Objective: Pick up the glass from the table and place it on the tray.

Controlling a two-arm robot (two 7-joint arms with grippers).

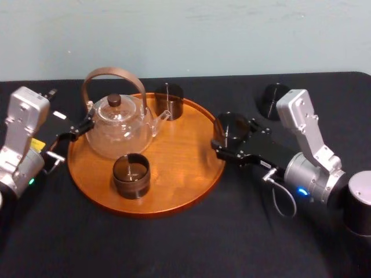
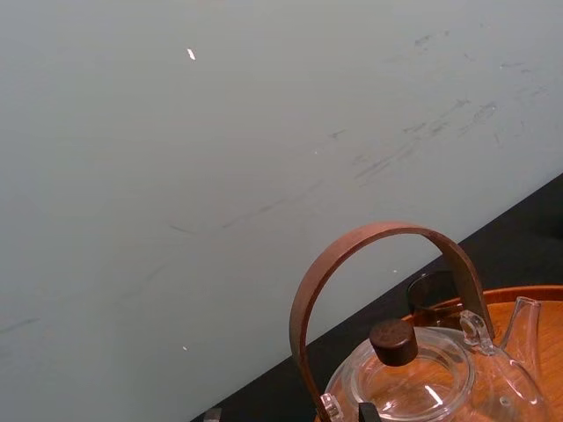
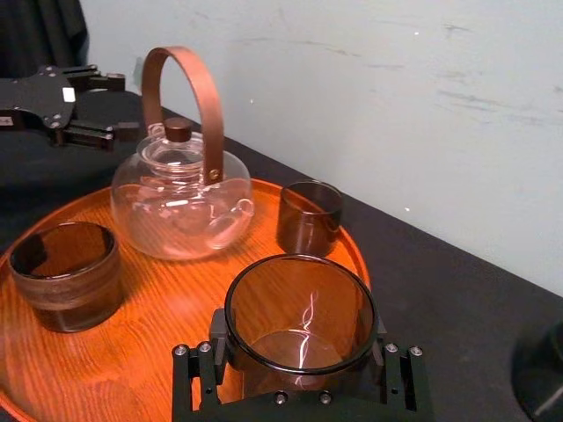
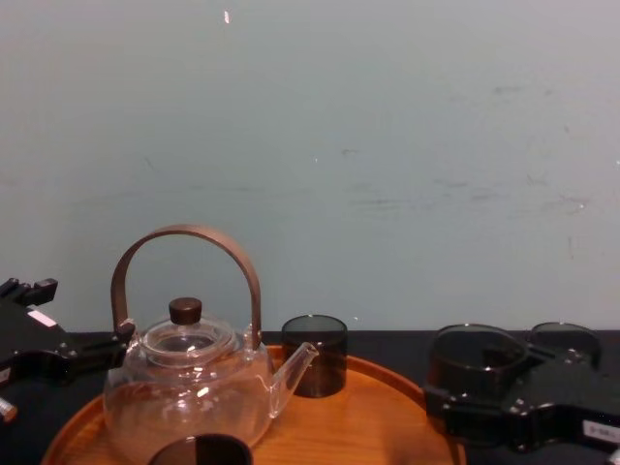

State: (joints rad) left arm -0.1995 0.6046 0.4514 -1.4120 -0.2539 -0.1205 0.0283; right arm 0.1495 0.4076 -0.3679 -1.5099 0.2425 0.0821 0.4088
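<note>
My right gripper is shut on a dark smoked glass just outside the right rim of the round wooden tray. In the right wrist view the black fingers clamp both sides of the glass, with the tray right behind it. The chest view shows the held glass beside the tray's right edge; I cannot tell whether it is off the table. My left gripper stands open at the tray's left, close to the teapot.
On the tray stand a clear glass teapot with a brown arched handle, one dark glass at the back and another at the front. A further dark glass stands on the table at the back right.
</note>
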